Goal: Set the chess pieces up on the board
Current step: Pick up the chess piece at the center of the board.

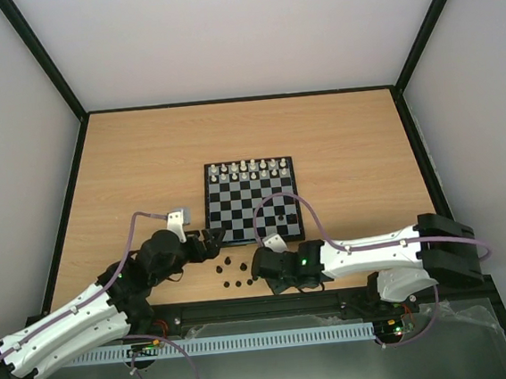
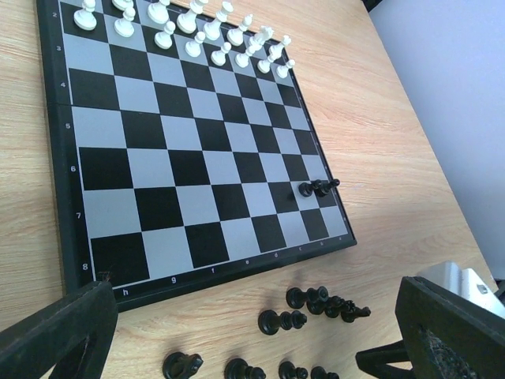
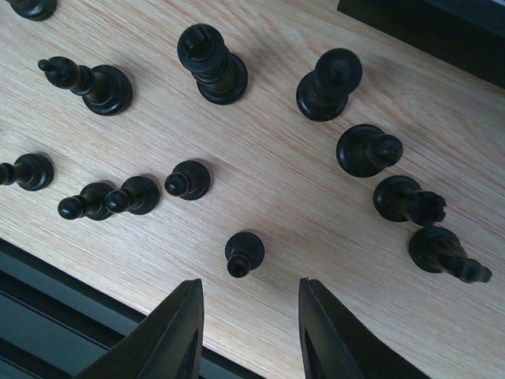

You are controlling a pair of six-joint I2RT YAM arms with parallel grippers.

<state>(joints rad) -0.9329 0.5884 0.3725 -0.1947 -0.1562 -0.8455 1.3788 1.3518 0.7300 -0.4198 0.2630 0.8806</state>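
Note:
The board [image 1: 238, 220] lies mid-table; two dark pieces stand near its right front corner, also seen in the left wrist view [image 2: 317, 188]. Several dark chess pieces [image 1: 235, 272] stand loose on the wood between board and arm bases. My right gripper [image 1: 262, 266] hangs low over them. In the right wrist view its jaws [image 3: 251, 288] are narrowly apart with nothing between them, and a small pawn [image 3: 243, 253] stands just beyond the tips. My left gripper [image 1: 211, 242] is wide open at the board's front left corner, above loose pieces [image 2: 282, 320].
White pieces [image 1: 249, 167] fill the board's far rows [image 2: 189, 31]. A rook [image 3: 211, 63] and other dark pieces [image 3: 367, 150] crowd around the pawn. The table's dark front rail [image 3: 47, 316] runs close behind the right fingers. Black frame posts edge the table.

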